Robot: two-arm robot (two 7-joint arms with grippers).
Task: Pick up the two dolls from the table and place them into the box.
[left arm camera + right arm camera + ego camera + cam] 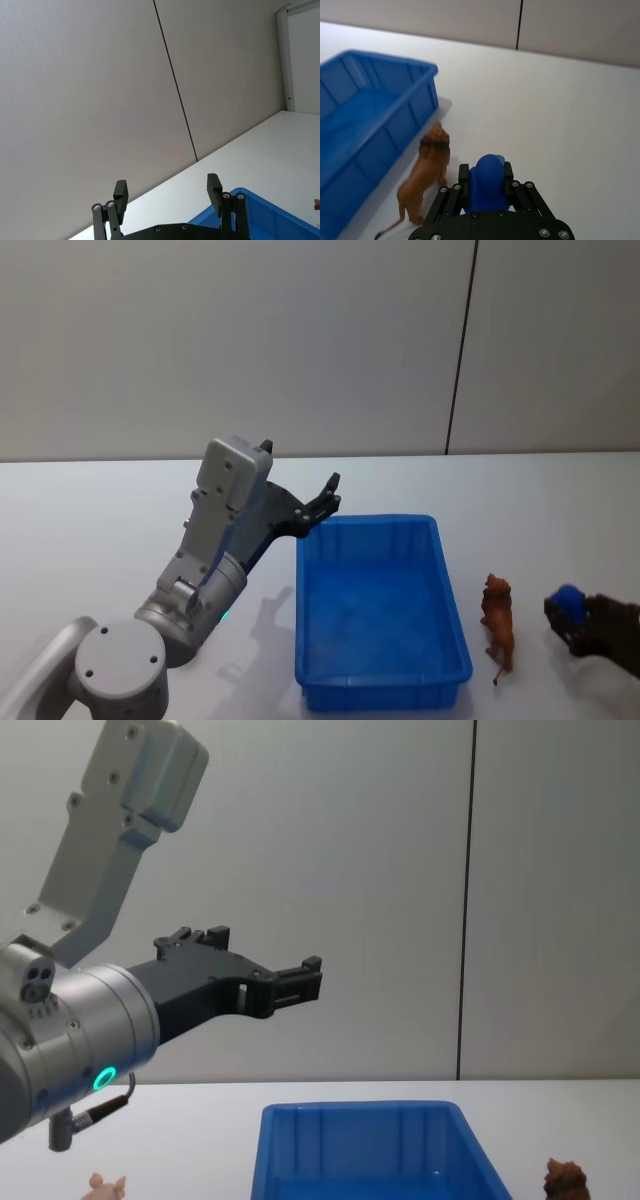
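Right gripper [486,171] pinches a blue object [487,186], just right of the brown doll [498,625]. The doll stands on the table [100,520] beside the box [380,695], its long axis toward the wall. Left gripper [167,189], fingers spread, hangs high near the box's far-left corner.

The box [385,692] sits on the table [100,520], one doll [498,625] just right of it, the other doll [105,1185] to its left.

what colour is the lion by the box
Orange-brown lion, darker mane; best in right wrist view.
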